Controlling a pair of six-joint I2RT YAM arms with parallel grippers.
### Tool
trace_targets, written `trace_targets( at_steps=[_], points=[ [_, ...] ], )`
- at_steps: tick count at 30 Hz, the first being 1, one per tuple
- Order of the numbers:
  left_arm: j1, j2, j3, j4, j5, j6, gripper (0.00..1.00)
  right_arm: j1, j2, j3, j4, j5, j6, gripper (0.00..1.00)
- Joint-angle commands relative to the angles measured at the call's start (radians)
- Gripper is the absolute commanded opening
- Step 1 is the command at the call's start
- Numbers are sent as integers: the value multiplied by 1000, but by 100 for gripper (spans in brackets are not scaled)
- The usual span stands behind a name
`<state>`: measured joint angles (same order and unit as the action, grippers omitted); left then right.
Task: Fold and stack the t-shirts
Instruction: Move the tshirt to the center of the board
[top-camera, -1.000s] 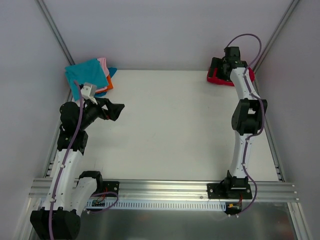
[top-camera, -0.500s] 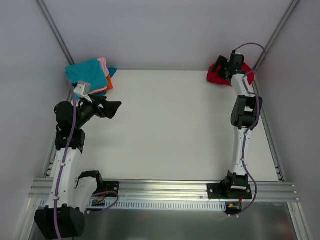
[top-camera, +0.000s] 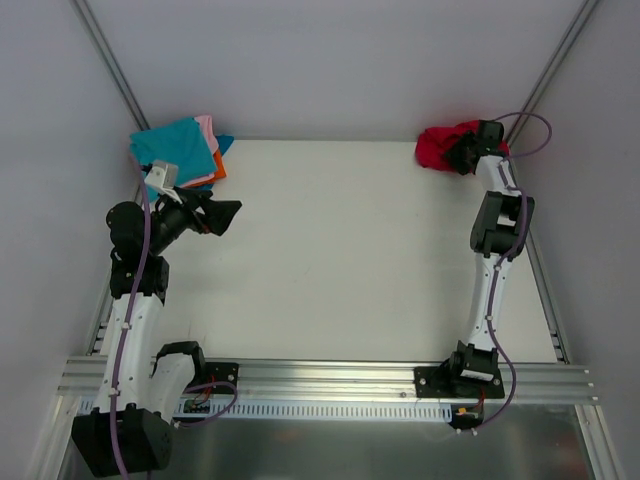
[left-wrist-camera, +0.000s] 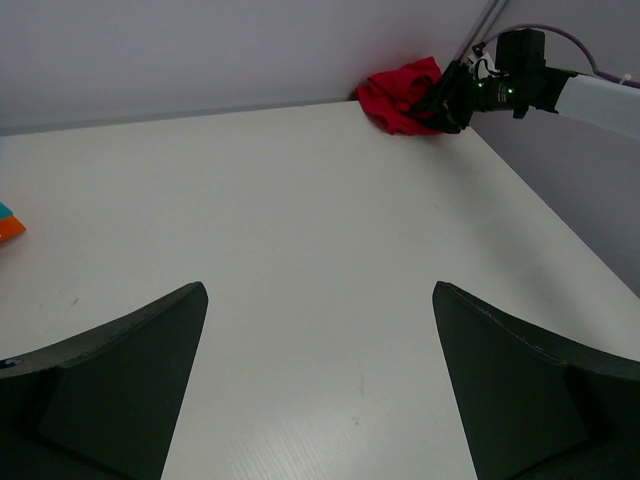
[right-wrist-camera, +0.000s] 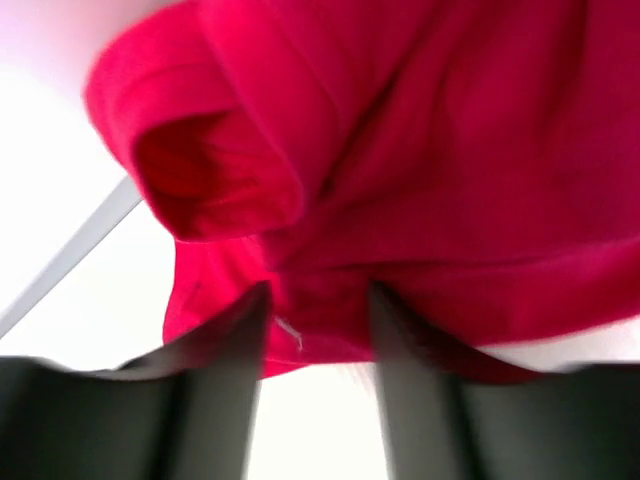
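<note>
A bright red t-shirt (top-camera: 438, 146) lies crumpled in the far right corner; it also shows in the left wrist view (left-wrist-camera: 400, 92). My right gripper (top-camera: 466, 153) is low at its right edge and points left into it. In the right wrist view the red t-shirt (right-wrist-camera: 420, 150) fills the upper and right part of the frame, and the right gripper (right-wrist-camera: 318, 300) is open, its tips on either side of the shirt's lower hem. A pile of folded t-shirts (top-camera: 178, 150), teal on top with pink, orange and blue edges, sits at the far left corner. My left gripper (top-camera: 226, 215) is open and empty above the table (top-camera: 330, 250).
Grey walls close the table on three sides, with metal posts in the back corners (top-camera: 110, 60). An aluminium rail (top-camera: 320, 380) runs along the near edge. An orange corner of the folded pile (left-wrist-camera: 8, 226) shows at the left of the left wrist view.
My right wrist has swung from above the red t-shirt to its right side and now points left into the cloth. My left arm has drawn back a little to the left.
</note>
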<state>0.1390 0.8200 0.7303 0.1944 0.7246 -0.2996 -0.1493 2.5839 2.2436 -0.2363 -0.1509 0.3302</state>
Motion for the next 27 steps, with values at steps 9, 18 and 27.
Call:
trace_targets(
  at_steps=[9, 18, 27],
  points=[
    [7, 4, -2, 45, 15, -3, 99, -6, 18, -44, -112, -216, 170, 1],
    [8, 10, -2, 31, -4, 5, 99, 109, -172, -364, 43, -343, 231, 0],
    [7, 25, 3, 2, -36, 27, 99, 428, -393, -713, 230, -406, 297, 0]
  ],
)
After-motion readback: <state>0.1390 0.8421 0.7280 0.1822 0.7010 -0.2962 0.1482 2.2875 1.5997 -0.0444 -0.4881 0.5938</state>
